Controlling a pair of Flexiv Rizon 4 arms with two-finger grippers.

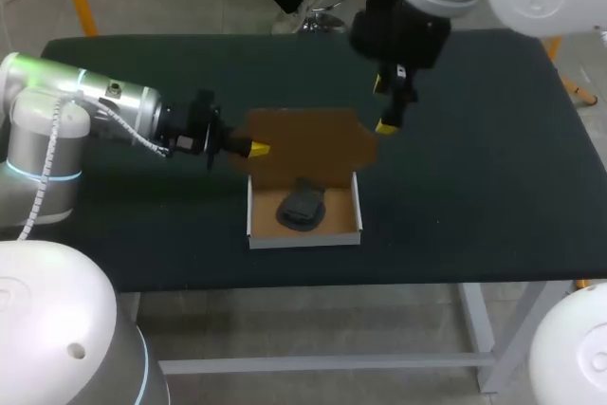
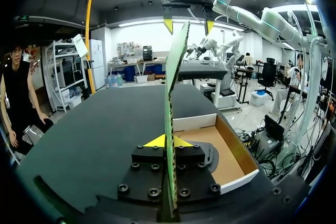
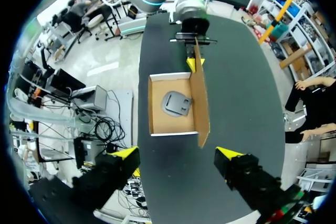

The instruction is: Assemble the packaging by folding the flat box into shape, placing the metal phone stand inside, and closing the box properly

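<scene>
A shallow cardboard box [image 1: 303, 239], white outside and brown inside, stands open at the table's middle with the dark metal phone stand [image 1: 302, 208] lying in it. Its brown lid [image 1: 313, 144] stands raised along the far side. My left gripper [image 1: 256, 149] is shut on the lid's left edge; in the left wrist view the lid [image 2: 176, 77] runs edge-on between the left gripper's [image 2: 169, 141] yellow tips. My right gripper [image 1: 384, 104] hangs open above the lid's right end, touching nothing. From the right gripper [image 3: 177, 153] the box [image 3: 157, 127], stand [image 3: 176, 103] and lid [image 3: 200, 98] lie ahead.
The dark green table top [image 1: 474, 187] stretches bare to the right and left of the box. Its front edge [image 1: 379, 282] runs close below the box.
</scene>
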